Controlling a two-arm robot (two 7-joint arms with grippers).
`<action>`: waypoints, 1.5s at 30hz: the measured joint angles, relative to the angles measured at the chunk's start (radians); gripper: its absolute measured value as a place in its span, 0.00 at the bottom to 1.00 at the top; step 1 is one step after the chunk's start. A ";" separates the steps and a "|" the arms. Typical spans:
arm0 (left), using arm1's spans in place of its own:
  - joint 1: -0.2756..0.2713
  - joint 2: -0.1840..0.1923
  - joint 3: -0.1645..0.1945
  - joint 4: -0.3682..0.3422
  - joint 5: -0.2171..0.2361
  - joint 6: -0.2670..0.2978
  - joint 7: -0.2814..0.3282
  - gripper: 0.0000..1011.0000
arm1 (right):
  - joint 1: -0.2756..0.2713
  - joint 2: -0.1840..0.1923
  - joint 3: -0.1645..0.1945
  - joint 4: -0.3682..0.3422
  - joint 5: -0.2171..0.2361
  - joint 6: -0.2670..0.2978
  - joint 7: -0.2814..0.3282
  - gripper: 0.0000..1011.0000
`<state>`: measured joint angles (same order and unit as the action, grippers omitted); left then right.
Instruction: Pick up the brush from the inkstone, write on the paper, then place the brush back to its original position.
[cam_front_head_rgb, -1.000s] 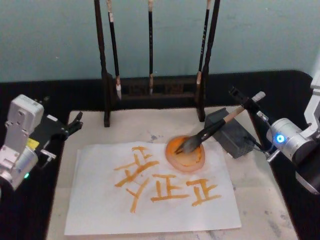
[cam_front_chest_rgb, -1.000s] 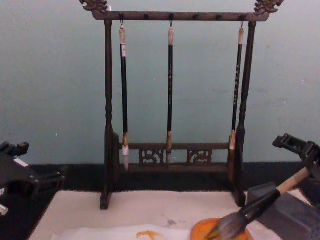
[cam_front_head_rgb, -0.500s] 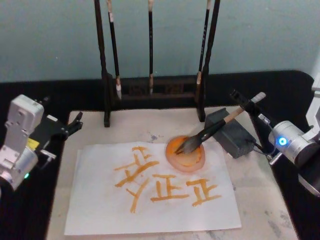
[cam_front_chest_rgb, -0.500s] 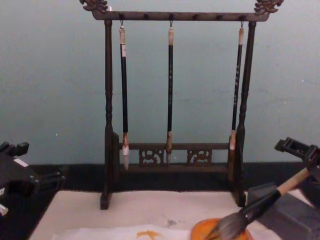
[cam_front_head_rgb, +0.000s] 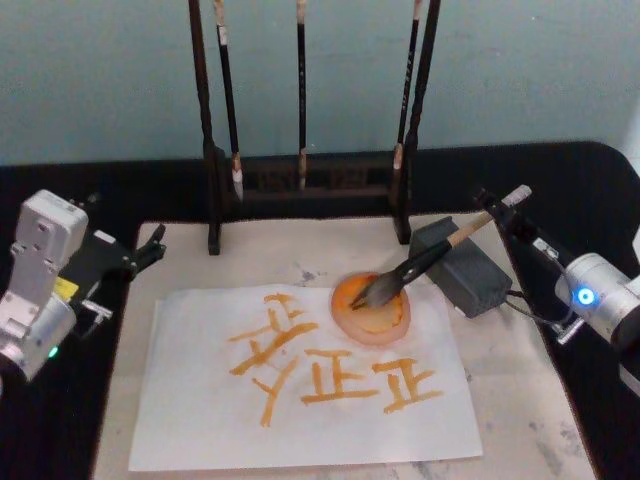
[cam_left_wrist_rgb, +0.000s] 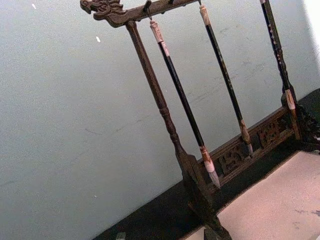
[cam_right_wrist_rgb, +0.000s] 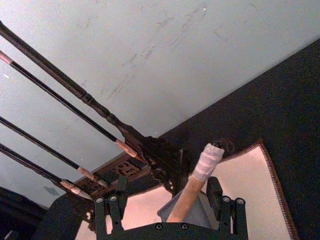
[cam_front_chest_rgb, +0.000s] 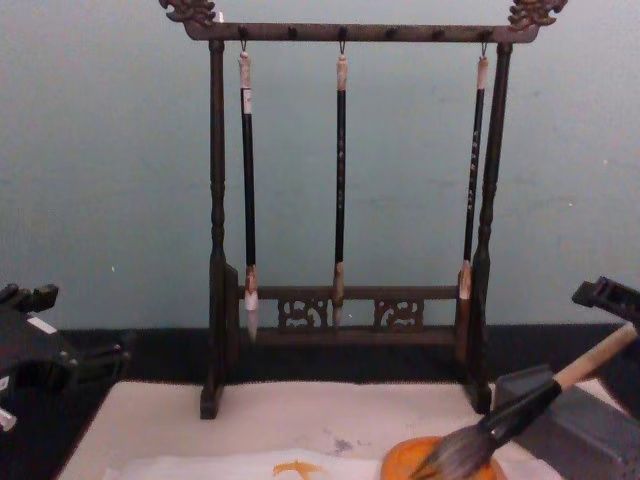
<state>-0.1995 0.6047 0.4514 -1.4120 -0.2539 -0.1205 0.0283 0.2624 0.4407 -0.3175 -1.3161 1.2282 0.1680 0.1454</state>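
The large thick calligraphy brush with a light wooden handle, black lower section and bushy dark bristles lies slanted right of centre in the head view. Its bristles rest on the round shallow dish of orange paint at the upper right corner of the thin whitish sheet of paper, which bears orange brush-written characters. Its handle leans across the dark grey block-shaped inkstone, whitish end cap pointing to the upper right.

The right gripper sits at the right of the head view, its black fingers spread to either side of the handle's capped end, with a gap on both sides in the right wrist view. The left gripper rests at the left edge of the cream mat, apart from the paper; its fingers are spread.

Behind, a dark wooden rack holds three thin black brushes.
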 joint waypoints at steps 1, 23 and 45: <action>0.000 0.000 0.000 0.000 0.000 0.000 0.000 1.00 | -0.005 0.003 0.001 -0.006 0.003 0.000 -0.001 0.99; 0.000 0.000 0.000 0.000 0.000 0.000 0.000 1.00 | -0.152 0.120 0.002 -0.202 0.038 -0.045 -0.033 0.99; 0.000 0.000 0.000 0.000 0.000 0.000 0.000 1.00 | -0.063 0.128 -0.179 -0.156 -0.631 -0.359 -0.012 0.99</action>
<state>-0.1995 0.6047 0.4514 -1.4120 -0.2539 -0.1206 0.0283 0.1992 0.5692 -0.4960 -1.4720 0.5973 -0.1908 0.1333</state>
